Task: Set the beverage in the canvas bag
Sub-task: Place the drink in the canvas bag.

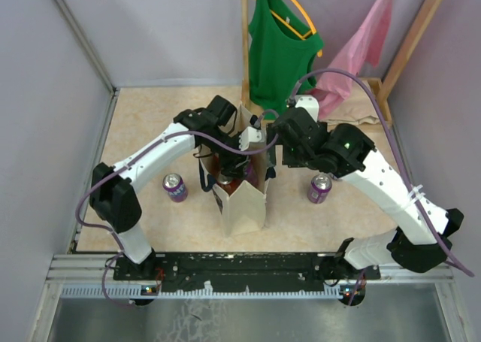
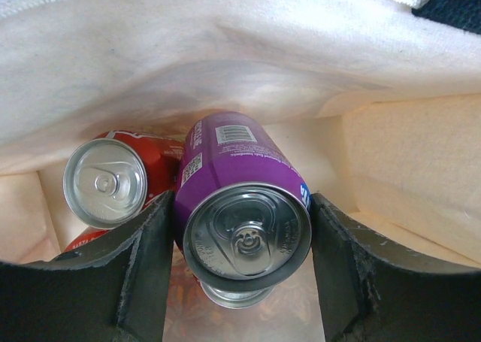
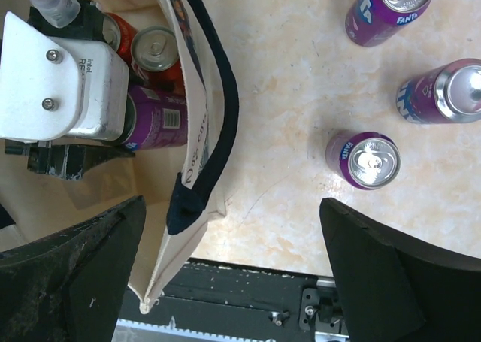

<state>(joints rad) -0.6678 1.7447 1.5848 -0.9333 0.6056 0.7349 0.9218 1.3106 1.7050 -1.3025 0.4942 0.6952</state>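
The cream canvas bag (image 1: pixel 244 207) with navy handles stands upright at the table's middle. My left gripper (image 1: pixel 240 155) reaches down into it and is shut on a purple beverage can (image 2: pixel 240 199), held between both fingers (image 2: pixel 143 267) inside the bag (image 2: pixel 225 71). A red can (image 2: pixel 105 183) lies beside it, and another can's rim (image 2: pixel 237 295) shows below. My right gripper (image 3: pixel 233 274) is open and empty, its jaws wide apart astride the bag's right wall and navy handle (image 3: pixel 218 109). The held can also shows in the right wrist view (image 3: pixel 158 120).
Purple Fanta cans stand on the table left (image 1: pixel 175 186) and right (image 1: pixel 319 188) of the bag; three show in the right wrist view (image 3: pixel 364 158), (image 3: pixel 443 94), (image 3: pixel 387 7). A wooden rack with a green top (image 1: pixel 282 49) and a pink garment (image 1: pixel 361 45) stands behind.
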